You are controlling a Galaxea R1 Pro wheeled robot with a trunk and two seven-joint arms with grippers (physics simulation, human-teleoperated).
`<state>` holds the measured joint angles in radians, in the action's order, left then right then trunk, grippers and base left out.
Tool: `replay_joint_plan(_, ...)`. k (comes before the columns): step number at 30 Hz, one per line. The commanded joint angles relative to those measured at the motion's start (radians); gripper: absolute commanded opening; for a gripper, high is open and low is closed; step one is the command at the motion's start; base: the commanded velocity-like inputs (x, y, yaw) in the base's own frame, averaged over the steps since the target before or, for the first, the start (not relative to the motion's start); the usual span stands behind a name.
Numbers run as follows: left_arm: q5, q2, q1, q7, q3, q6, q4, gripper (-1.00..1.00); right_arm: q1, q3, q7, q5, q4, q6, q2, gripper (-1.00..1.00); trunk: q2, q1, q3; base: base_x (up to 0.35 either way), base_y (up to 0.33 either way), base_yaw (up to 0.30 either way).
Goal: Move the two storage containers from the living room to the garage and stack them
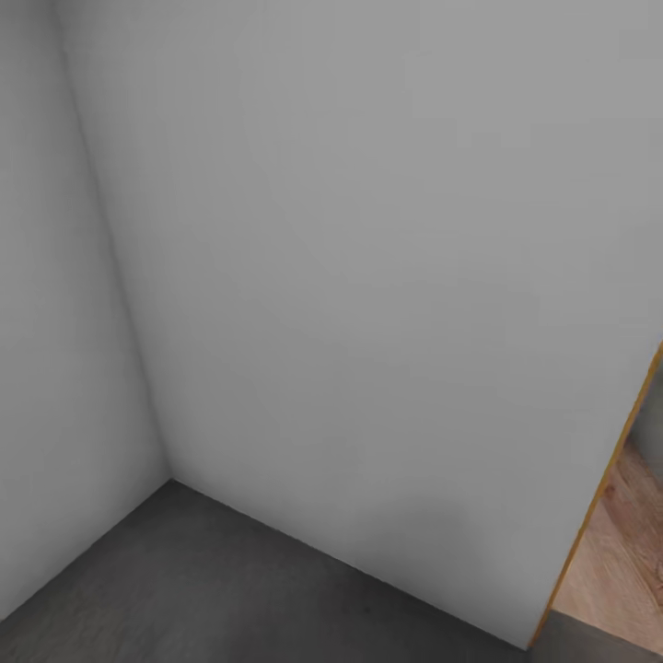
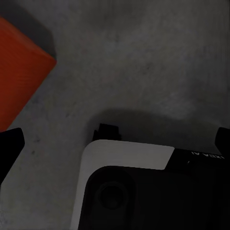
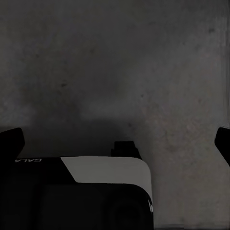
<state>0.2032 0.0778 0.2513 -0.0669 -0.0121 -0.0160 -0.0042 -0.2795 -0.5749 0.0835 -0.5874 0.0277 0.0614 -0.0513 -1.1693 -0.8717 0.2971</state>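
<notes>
Grey walls (image 1: 368, 276), two of them, meet in one corner in the head view, above a dark grey, rough floor (image 1: 230, 589). At the far right of that view one orange-edged door frame (image 1: 599, 488) borders a strip of light wood-plank flooring (image 1: 617, 562).

One storage container (image 2: 19, 72) is in sight: an orange-red corner of it rests on the floor in the left wrist view, well apart from the left gripper (image 2: 115, 143). That gripper's two dark fingertips (image 2: 9, 143) stand wide at opposite edges of the picture with bare concrete between them, so it is released and holds nothing. Between the fingers lies part of the robot's own white-and-black body (image 2: 129, 158), bearing small white lettering that is cut off and too small to read surely.

In the right wrist view the right gripper (image 3: 117, 141) is likewise spread, its two fingertips (image 3: 12, 139) at opposite edges over floor, empty. On the black body (image 3: 28, 191) beneath it one label reads "GALA", the rest cut off.
</notes>
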Motion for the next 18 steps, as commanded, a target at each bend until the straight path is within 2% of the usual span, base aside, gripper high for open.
replay_joint_plan(1,0.009,0.0,0.0,-0.004,-0.002,-0.002,0.0,1.0,-0.001,-0.008,0.001,-0.008,0.003,0.005,-0.001,1.0,-0.001,0.0,0.001,0.0,0.0,-0.267)
replay_joint_plan(12,0.009,0.0,0.0,-0.004,-0.002,-0.002,0.0,1.0,-0.001,-0.008,0.001,-0.008,0.003,0.005,-0.001,1.0,-0.001,0.0,0.001,0.0,0.0,-0.265)
replay_joint_plan(18,0.009,0.0,0.0,-0.004,-0.002,-0.002,0.0,1.0,-0.001,-0.008,0.001,-0.009,0.003,0.005,-0.001,1.0,-0.001,0.0,0.001,0.0,0.0,-0.088)
